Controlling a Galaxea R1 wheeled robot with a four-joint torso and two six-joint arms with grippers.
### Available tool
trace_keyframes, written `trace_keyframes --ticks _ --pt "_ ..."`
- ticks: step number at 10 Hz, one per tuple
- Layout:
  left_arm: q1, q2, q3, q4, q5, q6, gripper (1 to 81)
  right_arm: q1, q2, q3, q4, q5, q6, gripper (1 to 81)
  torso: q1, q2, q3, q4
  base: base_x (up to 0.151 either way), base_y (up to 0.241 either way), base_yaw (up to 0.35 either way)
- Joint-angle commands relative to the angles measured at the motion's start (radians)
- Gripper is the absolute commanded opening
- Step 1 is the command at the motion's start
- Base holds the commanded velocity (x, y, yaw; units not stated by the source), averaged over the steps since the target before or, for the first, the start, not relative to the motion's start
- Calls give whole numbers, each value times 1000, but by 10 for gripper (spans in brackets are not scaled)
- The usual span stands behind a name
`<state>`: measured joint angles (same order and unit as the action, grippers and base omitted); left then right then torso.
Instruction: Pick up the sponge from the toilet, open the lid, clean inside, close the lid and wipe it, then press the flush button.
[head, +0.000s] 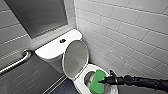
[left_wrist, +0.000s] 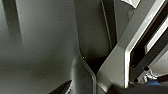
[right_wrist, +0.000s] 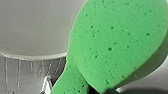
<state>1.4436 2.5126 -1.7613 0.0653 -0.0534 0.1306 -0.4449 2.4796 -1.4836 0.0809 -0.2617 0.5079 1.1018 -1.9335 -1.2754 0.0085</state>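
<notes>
The white toilet (head: 80, 84) has its lid (head: 75, 56) raised and leaning back against the tank (head: 53, 48). The round dark flush button (head: 62, 40) sits in the middle of the tank top. My right arm reaches in from the right, and the right gripper (head: 103, 81) is shut on the bright green sponge (head: 97, 82). The sponge hangs over the open bowl, just at its rim. In the right wrist view the porous sponge (right_wrist: 112, 45) looms large against the white inner bowl wall (right_wrist: 32, 27). My left gripper stands open, facing grey panels (left_wrist: 50, 37).
A white tiled wall (head: 125, 32) runs close along the toilet's right side. A metal grab bar (head: 17, 62) is fixed to the wall on the left, and a dark panel (head: 40, 15) hangs above the tank. Dark floor (head: 62, 88) lies left of the bowl.
</notes>
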Motion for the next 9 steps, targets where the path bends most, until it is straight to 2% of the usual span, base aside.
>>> trace_keyframes --ticks 1,3,6,9 --pt "-1 -24 25 2 76 4 811 162 279 -270 2 -68 23 10 0 0 0 0 0 0 0" --pt "-1 -26 25 1 75 4 811 168 426 -418 -1 -51 24 10 0 0 0 0 0 0 0" --pt "-1 -32 25 -2 76 4 811 151 587 -610 -1 30 21 10 0 0 0 0 0 0 0" --pt "-1 -32 25 -4 76 4 811 97 640 -659 -9 27 15 10 0 0 0 0 0 0 0"
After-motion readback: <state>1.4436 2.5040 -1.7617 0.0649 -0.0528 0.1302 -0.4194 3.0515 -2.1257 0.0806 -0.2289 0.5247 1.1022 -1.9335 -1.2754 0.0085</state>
